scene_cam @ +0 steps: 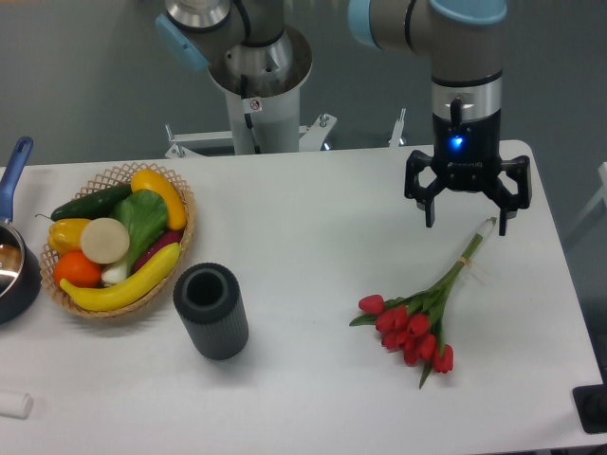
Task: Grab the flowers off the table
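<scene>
A dark pot (11, 265) with a blue handle is cut off by the left edge of the frame, so only part of its rim and a glimpse of its brownish inside can be seen. A small white object (14, 405) at the lower left is also cropped and cannot be identified, and a black block (593, 408) is clipped at the lower right corner. The upper part of the arm is cut off by the top of the frame. One gripper (465, 225) is seen at the upper right, its two fingers spread apart with nothing between them, held over the stem end of the flowers (417, 322). One bunch of flowers is laid flat on the white table (313, 227) in the lower right, red buds pointed toward the bottom of the frame and tied pale stems angled up to the right; the buds overlap too closely to be counted. One wicker basket (119, 239) is placed at the left, with a cucumber, a banana, an orange and other produce partly hidden beneath one another. One dark cylinder (211, 309) is stood upright just right of the basket.
</scene>
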You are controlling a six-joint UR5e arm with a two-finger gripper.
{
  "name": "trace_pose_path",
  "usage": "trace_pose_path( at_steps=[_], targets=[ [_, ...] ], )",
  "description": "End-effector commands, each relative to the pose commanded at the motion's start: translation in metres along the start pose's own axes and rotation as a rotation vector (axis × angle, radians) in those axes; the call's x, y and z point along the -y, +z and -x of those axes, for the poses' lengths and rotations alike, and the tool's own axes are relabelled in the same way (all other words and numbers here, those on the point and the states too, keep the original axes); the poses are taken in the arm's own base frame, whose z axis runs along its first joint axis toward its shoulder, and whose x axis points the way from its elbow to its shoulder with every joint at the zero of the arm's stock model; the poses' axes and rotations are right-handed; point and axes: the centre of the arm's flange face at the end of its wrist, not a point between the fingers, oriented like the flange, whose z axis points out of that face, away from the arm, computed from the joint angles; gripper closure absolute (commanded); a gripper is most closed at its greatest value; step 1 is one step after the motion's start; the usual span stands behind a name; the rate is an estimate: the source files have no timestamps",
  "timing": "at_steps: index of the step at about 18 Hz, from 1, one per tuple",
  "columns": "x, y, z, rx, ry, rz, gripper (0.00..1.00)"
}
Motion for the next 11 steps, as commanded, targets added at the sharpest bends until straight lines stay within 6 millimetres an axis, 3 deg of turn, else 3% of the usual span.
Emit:
trace_pose_path(
  at_steps=[5,11],
  targets=[
    [-0.003,0.003,-0.001,-0.012,0.01,0.009,0.0],
    [-0.011,0.023,-0.014,-0.063,-0.013,-0.007,0.0]
  ],
)
